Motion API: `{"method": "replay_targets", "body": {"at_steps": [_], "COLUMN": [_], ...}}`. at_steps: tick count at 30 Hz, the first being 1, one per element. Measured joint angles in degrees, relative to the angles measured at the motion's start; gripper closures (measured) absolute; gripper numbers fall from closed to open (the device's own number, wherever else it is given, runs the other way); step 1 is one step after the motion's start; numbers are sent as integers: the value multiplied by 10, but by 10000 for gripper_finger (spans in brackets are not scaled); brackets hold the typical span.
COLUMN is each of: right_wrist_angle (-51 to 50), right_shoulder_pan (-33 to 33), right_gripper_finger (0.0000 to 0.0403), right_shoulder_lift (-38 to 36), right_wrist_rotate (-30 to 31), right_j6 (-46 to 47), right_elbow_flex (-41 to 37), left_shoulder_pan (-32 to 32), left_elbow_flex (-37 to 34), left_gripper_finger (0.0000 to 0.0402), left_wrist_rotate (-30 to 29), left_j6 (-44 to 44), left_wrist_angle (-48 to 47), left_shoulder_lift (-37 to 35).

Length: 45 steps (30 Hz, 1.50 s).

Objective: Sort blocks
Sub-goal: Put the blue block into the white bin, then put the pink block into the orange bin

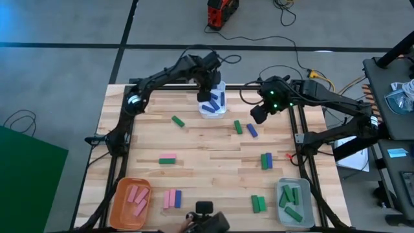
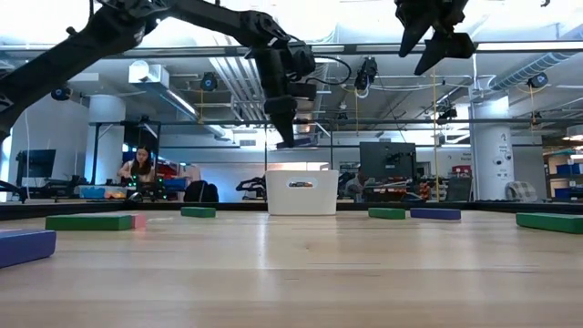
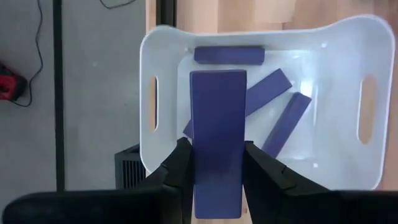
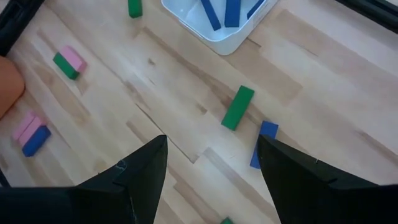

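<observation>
- Wooden table [image 1: 207,171], seen whole from above only: orange bin [image 1: 131,202] with pink blocks at one near corner, grey bin [image 1: 295,203] with green blocks at the other, loose blocks [image 1: 167,159] scattered between.
- White bin [image 3: 323,68] at the far edge, blue blocks inside, shown closest at the left wrist.
- Left gripper [image 3: 214,163] above the white bin, clamped on a blue block [image 3: 216,140].
- Right gripper [image 4: 211,165] spread open, empty, above a green block [image 4: 237,107].
- Low view alone: room beyond, seated person [image 2: 142,168].
</observation>
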Motion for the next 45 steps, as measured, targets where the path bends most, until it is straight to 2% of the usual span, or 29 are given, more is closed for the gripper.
{"method": "replay_targets", "body": {"at_steps": [10,18,24,39,45], "right_wrist_angle": [0,5,9,29,29], "right_shoulder_pan": [0,0,0,0,0], "right_gripper_finger": [165,165,165,165,165], "right_shoulder_lift": [0,0,0,7,7], "right_wrist_rotate": [0,-1,-2,-3,-3], "right_j6": [-1,-1,-1,-14,-13], "right_elbow_flex": [-7,-10,-11,-17,-17], "left_shoulder_pan": [1,1,1,-80,-94], "left_elbow_flex": [10,15,15,14,13], "left_gripper_finger": [304,255,237,235,235], "left_wrist_rotate": [1,1,2,15,14], "left_j6": [-18,-33,-51,-125,-161], "left_wrist_angle": [-4,-3,-11,-100,-158], "left_shoulder_lift": [7,7,1,-113,-156]}}
